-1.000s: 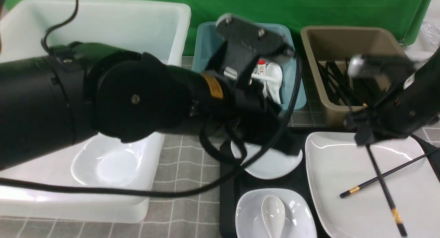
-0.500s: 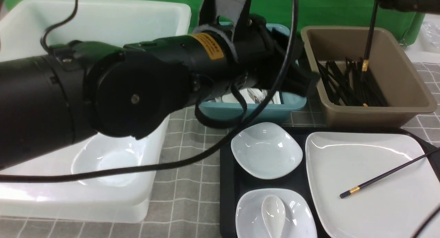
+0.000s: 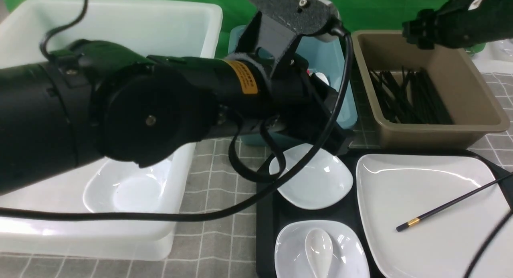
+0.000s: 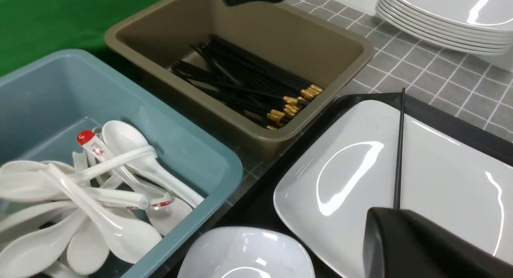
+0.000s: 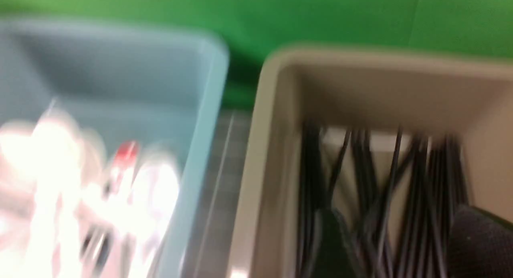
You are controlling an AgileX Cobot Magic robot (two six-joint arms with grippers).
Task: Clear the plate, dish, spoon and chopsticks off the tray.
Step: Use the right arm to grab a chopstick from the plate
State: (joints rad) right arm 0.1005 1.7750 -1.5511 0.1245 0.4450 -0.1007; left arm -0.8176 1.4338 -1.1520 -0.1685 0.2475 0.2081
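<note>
One chopstick (image 3: 449,205) lay across the plate (image 3: 400,181) on the tray (image 3: 264,230). Judged best: grip near its gold band (image 3: 413,221), lift level, drop lengthwise into the brown tub (image 3: 481,121). My right fingers (image 5: 477,242) stood apart over that tub, empty; my left fingers (image 4: 421,246) were closed, holding nothing I could see.
</note>
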